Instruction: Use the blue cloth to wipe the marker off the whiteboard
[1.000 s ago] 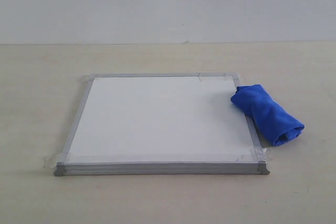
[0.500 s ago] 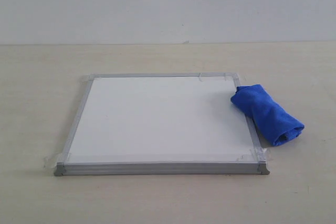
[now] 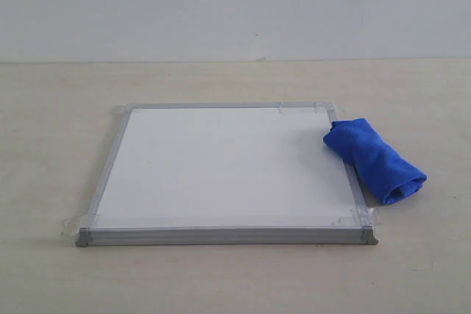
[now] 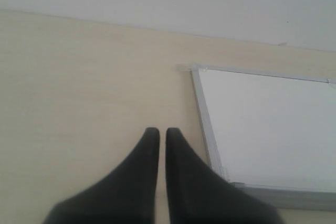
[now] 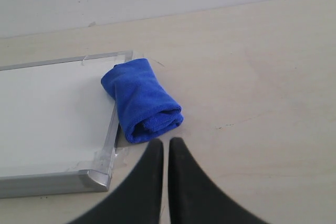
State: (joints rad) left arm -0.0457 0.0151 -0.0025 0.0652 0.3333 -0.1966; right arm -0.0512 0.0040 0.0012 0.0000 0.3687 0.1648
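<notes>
The whiteboard (image 3: 228,170) lies flat on the table, silver-framed, its white face blank; no marker line shows on it in any view. The blue cloth (image 3: 374,159), a rolled bundle, rests against the board's right edge, partly on the frame. Neither gripper appears in the exterior view. My left gripper (image 4: 163,132) hovers over bare table beside the whiteboard (image 4: 273,129), jaws nearly together and holding nothing. Just short of the blue cloth (image 5: 142,100) is my right gripper (image 5: 165,142), shut and empty, near the whiteboard (image 5: 52,114) corner.
A pale wooden table (image 3: 235,284) carries everything, with a plain white wall (image 3: 235,5) behind. Clear tape bits (image 3: 346,218) hold the board's corners to the table.
</notes>
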